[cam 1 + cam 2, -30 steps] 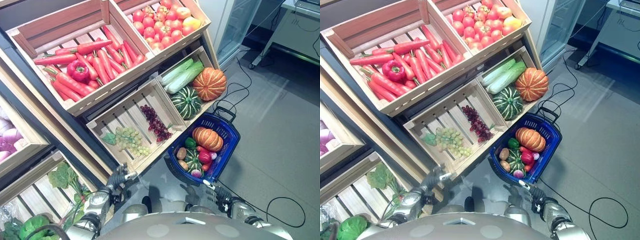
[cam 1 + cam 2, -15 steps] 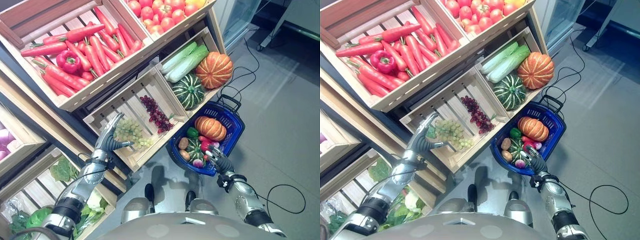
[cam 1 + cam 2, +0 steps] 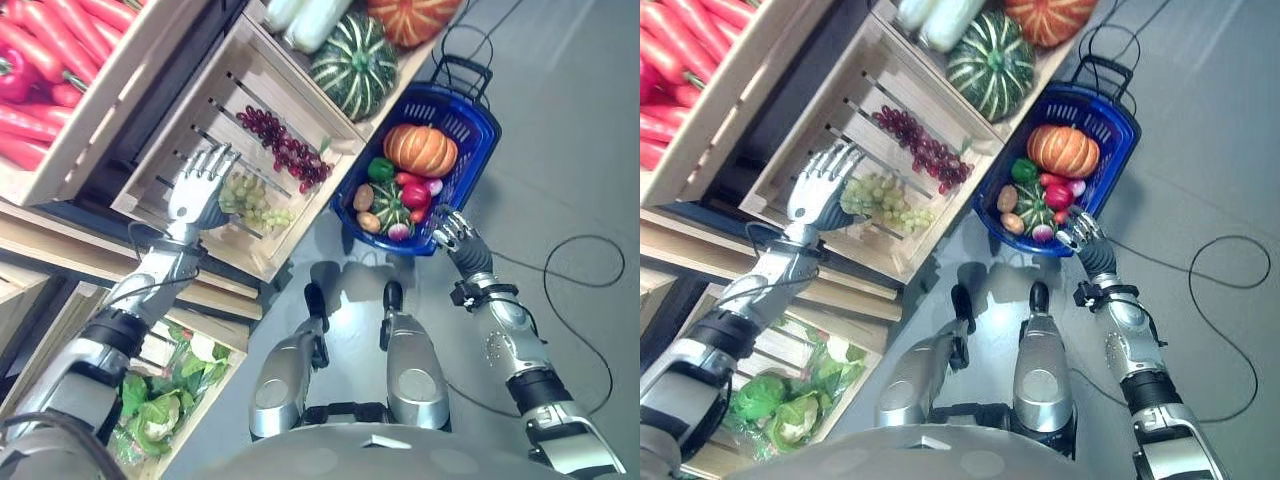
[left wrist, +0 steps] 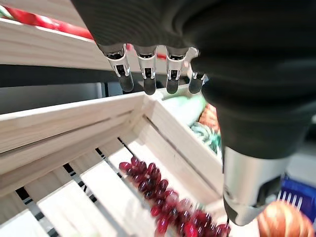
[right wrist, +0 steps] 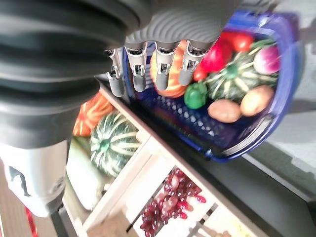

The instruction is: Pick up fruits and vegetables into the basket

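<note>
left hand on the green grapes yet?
Cannot tell. In the left eye view the left hand, fingers straight, overlaps the green grapes in the crate, but neither contact nor a gap shows. The left wrist view shows red grapes past its fingers.

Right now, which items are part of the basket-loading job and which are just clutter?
Job:
- blue plastic basket, already holding produce
- green grape bunch under the open left hand
- dark red grape bunch
- open right hand at the basket's rim

Lying about:
- leafy greens crate

Bright, even indoor light throughout; wrist views blur close up, with soft floor shadows.
</note>
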Tool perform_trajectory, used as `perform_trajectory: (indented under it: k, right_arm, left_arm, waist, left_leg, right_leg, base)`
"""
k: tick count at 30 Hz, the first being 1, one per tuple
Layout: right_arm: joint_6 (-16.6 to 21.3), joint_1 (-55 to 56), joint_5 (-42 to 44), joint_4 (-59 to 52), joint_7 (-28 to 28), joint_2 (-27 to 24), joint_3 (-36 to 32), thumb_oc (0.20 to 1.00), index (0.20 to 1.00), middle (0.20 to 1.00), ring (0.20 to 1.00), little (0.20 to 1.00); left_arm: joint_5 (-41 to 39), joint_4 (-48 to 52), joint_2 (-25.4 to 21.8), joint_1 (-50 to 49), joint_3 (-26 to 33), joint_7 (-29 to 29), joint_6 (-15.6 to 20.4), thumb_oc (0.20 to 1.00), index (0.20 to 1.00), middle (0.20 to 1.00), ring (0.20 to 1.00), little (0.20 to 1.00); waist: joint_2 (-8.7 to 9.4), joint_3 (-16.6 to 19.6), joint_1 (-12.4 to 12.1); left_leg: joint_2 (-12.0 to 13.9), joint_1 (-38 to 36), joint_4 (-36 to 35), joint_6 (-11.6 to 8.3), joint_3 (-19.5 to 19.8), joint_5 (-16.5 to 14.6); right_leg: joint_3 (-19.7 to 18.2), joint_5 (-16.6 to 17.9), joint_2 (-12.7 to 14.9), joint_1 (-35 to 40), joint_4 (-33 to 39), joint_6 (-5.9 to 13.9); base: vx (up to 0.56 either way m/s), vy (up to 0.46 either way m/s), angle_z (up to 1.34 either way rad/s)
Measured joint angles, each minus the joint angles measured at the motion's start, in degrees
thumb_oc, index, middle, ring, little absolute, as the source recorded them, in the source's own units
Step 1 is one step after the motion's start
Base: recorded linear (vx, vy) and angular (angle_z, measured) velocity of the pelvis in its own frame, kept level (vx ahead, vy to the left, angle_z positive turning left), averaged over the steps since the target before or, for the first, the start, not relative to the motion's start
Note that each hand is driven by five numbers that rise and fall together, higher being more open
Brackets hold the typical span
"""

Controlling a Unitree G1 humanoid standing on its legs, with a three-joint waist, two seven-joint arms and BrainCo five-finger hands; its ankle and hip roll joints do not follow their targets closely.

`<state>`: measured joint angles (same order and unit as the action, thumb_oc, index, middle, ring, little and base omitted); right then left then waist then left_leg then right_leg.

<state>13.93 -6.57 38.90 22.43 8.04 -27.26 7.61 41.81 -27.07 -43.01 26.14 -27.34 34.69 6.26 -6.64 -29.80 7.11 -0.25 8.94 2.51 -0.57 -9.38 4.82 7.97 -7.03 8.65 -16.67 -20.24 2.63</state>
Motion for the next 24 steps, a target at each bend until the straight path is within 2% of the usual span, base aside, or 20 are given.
perform_trajectory:
  k: [7, 10, 18, 24]
  right_arm:
    - [0.19, -3.55, 5.48, -5.07, -0.41, -2.14, 0.00, 1.000, 1.000, 1.000, 1.000, 1.000]
    - [0.25, -5.49, 5.47, -7.58, -0.82, -2.76, 0.00, 1.000, 1.000, 1.000, 1.000, 1.000]
    - [1.17, -7.91, 5.47, -10.72, -2.81, -3.56, -0.07, 1.000, 1.000, 1.000, 1.000, 1.000]
    - [2.81, -9.34, 5.44, -13.62, -4.16, -3.81, -0.32, 1.000, 1.000, 1.000, 1.000, 1.000]
  left_arm:
    - [1.18, -4.27, -0.42, 5.73, -4.48, -0.62, -5.23, 1.000, 1.000, 1.000, 1.000, 1.000]
    - [1.15, -6.29, -0.13, 9.15, -5.73, -3.75, -7.76, 1.000, 1.000, 1.000, 1.000, 1.000]
    - [3.22, -8.15, 2.12, 10.87, -6.69, -7.91, -11.54, 1.000, 1.000, 1.000, 1.000, 1.000]
    - [3.33, -8.64, 2.12, 13.30, -6.64, -8.11, -15.31, 1.000, 1.000, 1.000, 1.000, 1.000]
  waist:
    - [-0.31, -0.95, 1.21]
    - [-0.51, -1.06, 1.36]
    - [-0.89, -1.26, 2.09]
    - [-0.84, -1.30, 2.57]
  left_leg:
    - [0.01, 9.36, 3.57, -0.35, -1.90, 0.93]
    - [0.15, 14.36, 5.48, -0.59, -1.98, 1.27]
    - [0.35, 21.56, 8.51, -0.65, -2.93, 1.40]
    - [0.56, 28.14, 14.15, -0.28, -3.27, -0.53]
  right_leg:
    - [-2.77, -0.75, 0.19, -12.35, -7.26, -1.23]
    - [-3.25, -1.12, 0.26, -17.80, -9.82, -1.74]
    - [-4.32, -0.99, 0.31, -25.47, -12.91, -2.30]
    - [-5.62, -0.81, 0.59, -31.33, -15.96, -2.82]
  base:
    - [-0.07, 0.052, -0.13]
    - [0.00, 0.010, 0.00]
    - [0.00, 0.013, -0.03]
    - [0.02, 0.027, -0.03]
